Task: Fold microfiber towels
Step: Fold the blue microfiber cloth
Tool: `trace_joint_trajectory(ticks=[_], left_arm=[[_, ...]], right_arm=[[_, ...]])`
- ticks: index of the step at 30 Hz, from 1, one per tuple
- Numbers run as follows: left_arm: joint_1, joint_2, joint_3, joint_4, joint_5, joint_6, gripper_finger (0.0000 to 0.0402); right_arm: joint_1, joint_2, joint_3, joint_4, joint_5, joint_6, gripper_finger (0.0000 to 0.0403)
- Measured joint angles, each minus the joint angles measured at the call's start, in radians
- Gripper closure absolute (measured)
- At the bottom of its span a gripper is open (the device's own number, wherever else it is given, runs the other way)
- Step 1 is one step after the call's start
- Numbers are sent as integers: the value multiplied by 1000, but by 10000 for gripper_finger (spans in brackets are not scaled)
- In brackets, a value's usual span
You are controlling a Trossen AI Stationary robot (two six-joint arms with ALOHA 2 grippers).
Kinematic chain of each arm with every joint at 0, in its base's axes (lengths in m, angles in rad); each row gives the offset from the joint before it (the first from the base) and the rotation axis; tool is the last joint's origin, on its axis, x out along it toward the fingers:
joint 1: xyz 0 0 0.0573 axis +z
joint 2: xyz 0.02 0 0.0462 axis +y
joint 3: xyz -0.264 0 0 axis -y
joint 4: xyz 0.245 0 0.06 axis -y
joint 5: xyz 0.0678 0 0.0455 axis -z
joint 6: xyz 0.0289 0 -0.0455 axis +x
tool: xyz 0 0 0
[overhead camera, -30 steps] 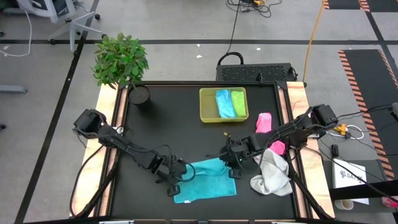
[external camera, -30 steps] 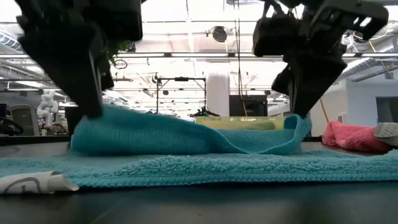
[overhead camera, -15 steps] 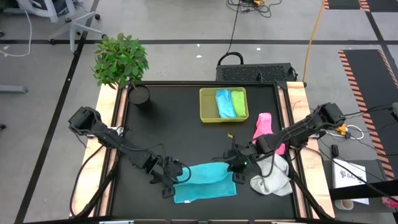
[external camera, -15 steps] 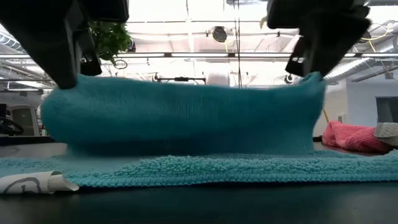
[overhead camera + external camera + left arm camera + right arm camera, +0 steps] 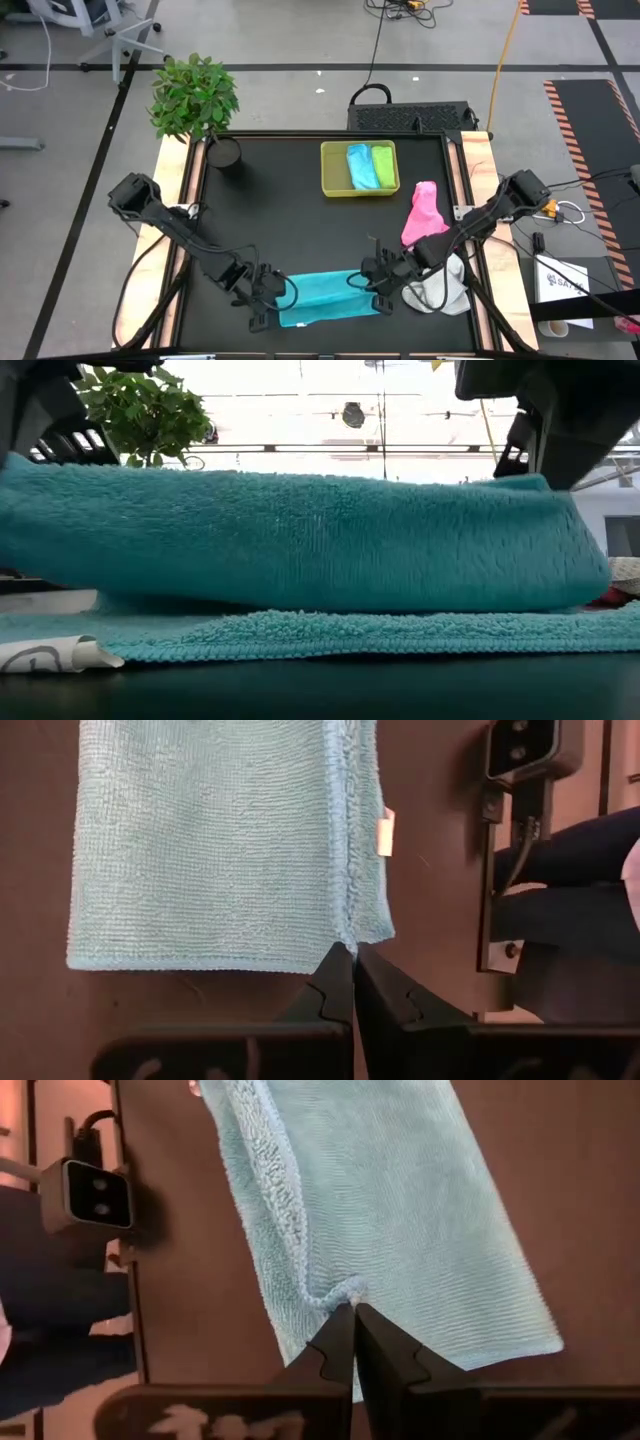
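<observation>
A teal microfiber towel [image 5: 326, 297] lies near the table's front edge, its near half flat on the table [image 5: 320, 635]. Its other half [image 5: 300, 540] is raised and doubled back over it. My left gripper [image 5: 268, 300] is shut at the towel's left end and my right gripper [image 5: 376, 289] at its right end. A pink towel [image 5: 421, 214] and a white towel [image 5: 442, 288] lie at the right. Light blue [image 5: 360, 166] and lime green [image 5: 382, 166] towels rest in the yellow-green tray [image 5: 334, 187]. My left gripper pinches the raised edge at its left corner [image 5: 346, 940] between its two fingertips, slanting down from the left. That edge is lifted clear. My right gripper pinches the same edge at its right corner [image 5: 342, 1293], bunched into a small fold, slanting down from the right. Between the two grippers the edge runs about level.
A potted plant [image 5: 195, 95] stands at the far left corner. The white towel lies right beside my right arm. A camera block [image 5: 98, 1193] sits at the table's front edge. Bare black table [image 5: 270, 210] lies between the teal towel and the tray.
Both grippers have moved toward the table's near edge and slightly up, staying shut, and the right one has rolled. They carried the teal towel's far edge, so that half has lifted and folded over the near half, which stayed flat on the table.
</observation>
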Motion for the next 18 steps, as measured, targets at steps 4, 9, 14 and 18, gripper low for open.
trace_joint_trajectory(ticks=[4,9,14,18], left_arm=[[-3,0,0,-7,-45,42,401],[0,50,0,-2,-73,60,400],[-25,155,0,35,-45,55,401],[-35,195,3,115,-42,45,387]], right_arm=[[6,51,0,15,3,29,403],[6,140,0,42,3,28,403],[26,219,4,94,8,29,403],[42,232,5,104,23,47,403]])
